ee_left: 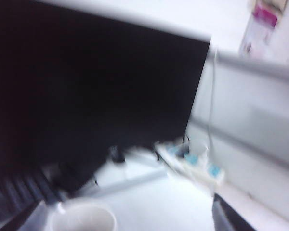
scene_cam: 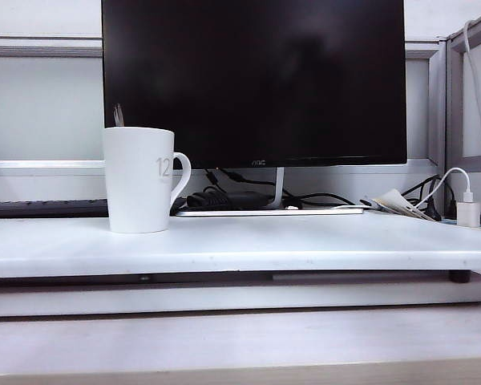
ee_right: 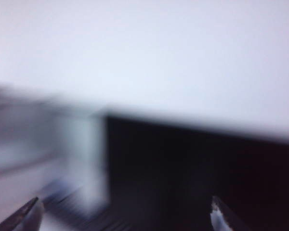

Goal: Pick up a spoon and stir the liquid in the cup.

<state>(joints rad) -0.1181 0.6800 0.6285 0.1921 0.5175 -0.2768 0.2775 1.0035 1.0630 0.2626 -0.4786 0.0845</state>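
White cup (scene_cam: 139,180) on the desk (scene_cam: 240,245) sits just below your left gripper (ee_left: 130,226), spoon (scene_cam: 118,115) handle poking out, so with both the left and right gripper (ee_right: 125,216) spread wide, come down slow and pinch that handle squarely.

From my station the exterior view is the only sharp one: even, cool, diffuse light, no hard shadows, the white table (scene_cam: 305,241) nearly washed out. The monitor (scene_cam: 253,80) shows a faint soft sheen on its dark screen. The cup (scene_cam: 140,180) throws only a thin shadow at its base; the spoon (scene_cam: 119,115) above its rim is slightly soft.

The left wrist view is smeared with motion blur and overexposed on the white areas; the cup's rim (ee_left: 82,219) is fuzzy. The right wrist view is worse, almost all blur, bright haze over dark. I can just make out the right gripper (ee_right: 125,219), its fingertips (ee_right: 221,216) wide apart at the frame edge.
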